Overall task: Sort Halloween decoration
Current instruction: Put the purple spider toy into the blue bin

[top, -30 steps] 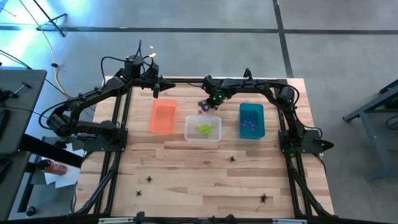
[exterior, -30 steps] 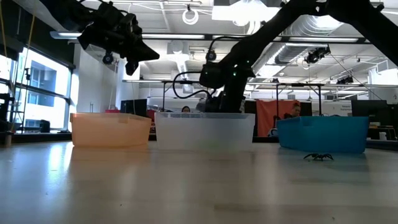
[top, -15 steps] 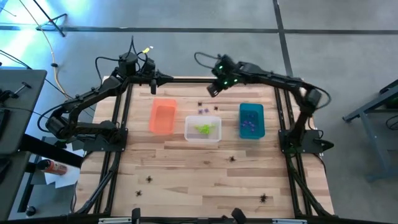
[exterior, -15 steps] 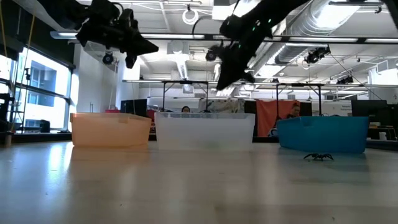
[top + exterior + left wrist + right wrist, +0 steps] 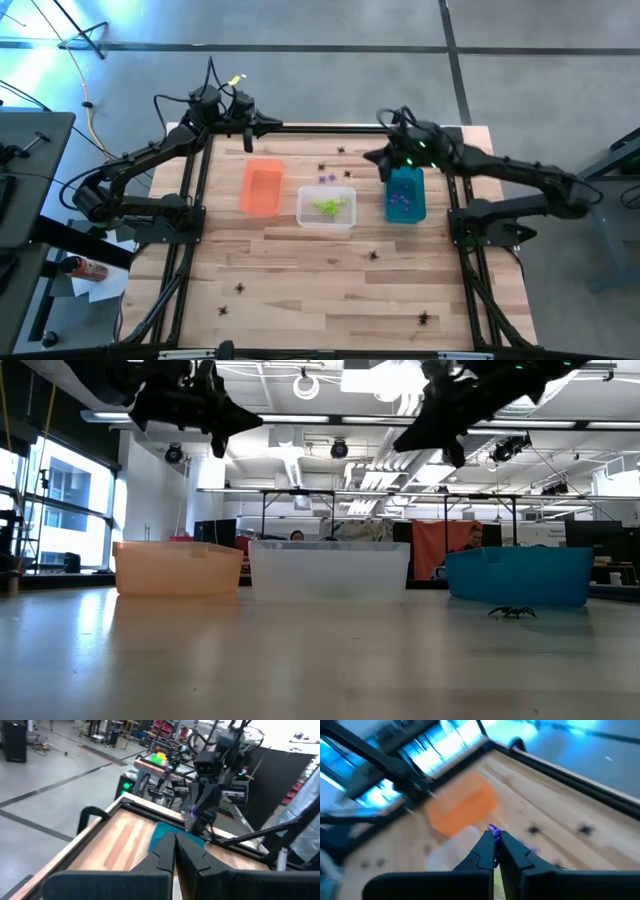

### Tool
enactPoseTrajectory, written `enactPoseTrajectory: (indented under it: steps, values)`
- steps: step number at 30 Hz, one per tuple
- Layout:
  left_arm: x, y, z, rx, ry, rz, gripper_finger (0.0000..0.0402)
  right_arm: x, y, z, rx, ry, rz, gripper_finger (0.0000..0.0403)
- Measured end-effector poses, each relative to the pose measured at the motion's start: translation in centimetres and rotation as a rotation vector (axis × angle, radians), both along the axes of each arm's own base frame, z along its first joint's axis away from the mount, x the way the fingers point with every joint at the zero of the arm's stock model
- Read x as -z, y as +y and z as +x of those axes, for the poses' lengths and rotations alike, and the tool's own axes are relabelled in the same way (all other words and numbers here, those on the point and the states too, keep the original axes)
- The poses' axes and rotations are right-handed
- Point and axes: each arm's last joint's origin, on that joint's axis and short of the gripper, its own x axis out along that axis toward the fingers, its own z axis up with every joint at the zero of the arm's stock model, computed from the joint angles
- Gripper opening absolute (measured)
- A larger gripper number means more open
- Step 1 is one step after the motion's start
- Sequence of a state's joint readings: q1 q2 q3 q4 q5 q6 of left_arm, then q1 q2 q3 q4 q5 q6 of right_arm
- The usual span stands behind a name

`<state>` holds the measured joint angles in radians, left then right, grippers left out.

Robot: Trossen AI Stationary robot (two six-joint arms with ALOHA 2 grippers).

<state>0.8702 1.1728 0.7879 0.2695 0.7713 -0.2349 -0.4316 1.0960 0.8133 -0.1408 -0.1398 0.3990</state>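
Purple spider trinket point(image 5: 493, 829) sits pinched at the tips of my right end effector point(image 5: 376, 157), which is clenched on it high above the desk point(image 5: 330, 270), just beside the far end of the teal bin point(image 5: 405, 194). Purple pieces already lie in that bin, so I judge the drop belongs there: I should centre over it, lower inside its walls, then release, or the light trinket may bounce out. My left end effector point(image 5: 249, 135) waits clenched and empty beyond the orange bin point(image 5: 262, 187).
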Motion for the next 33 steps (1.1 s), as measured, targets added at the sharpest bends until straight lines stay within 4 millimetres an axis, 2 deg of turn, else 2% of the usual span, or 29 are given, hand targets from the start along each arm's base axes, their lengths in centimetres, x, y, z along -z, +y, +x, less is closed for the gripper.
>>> enactPoseTrajectory:
  steps: [5,11,13,17,19,21,25,33]
  values:
    - [-0.1,-1.1,1.1,0.058,-0.030,-0.019,0.0000,1.5,1.8,-2.2,0.017,-0.116,-0.017,0.0001]
    - [-0.3,-2.5,2.0,0.118,-0.133,0.016,0.0000,1.2,2.1,-2.7,0.047,-0.078,-0.004,0.0001]
    - [0.2,-2.9,2.1,0.091,-0.175,0.013,0.0000,0.8,2.0,-3.1,0.077,0.007,0.073,0.0001]
    - [2.0,-3.8,1.8,-0.040,-0.314,-0.031,0.0000,0.6,2.1,-4.7,0.164,0.397,0.252,0.0000]
    - [2.7,-4.1,1.6,-0.047,-0.347,-0.052,0.0000,1.0,2.0,-5.1,0.196,0.554,0.307,0.0000]
    - [3.0,-4.1,1.5,-0.046,-0.347,-0.069,0.0000,2.1,1.5,-5.2,0.206,0.652,0.380,0.0000]
    - [3.0,-4.0,1.4,-0.051,-0.348,-0.066,0.0000,5.7,0.4,-4.3,0.214,0.753,0.504,0.0000]
    - [3.0,-3.9,1.4,-0.051,-0.347,-0.066,0.0000,10.8,-2.4,-2.3,0.314,0.883,0.544,0.0000]
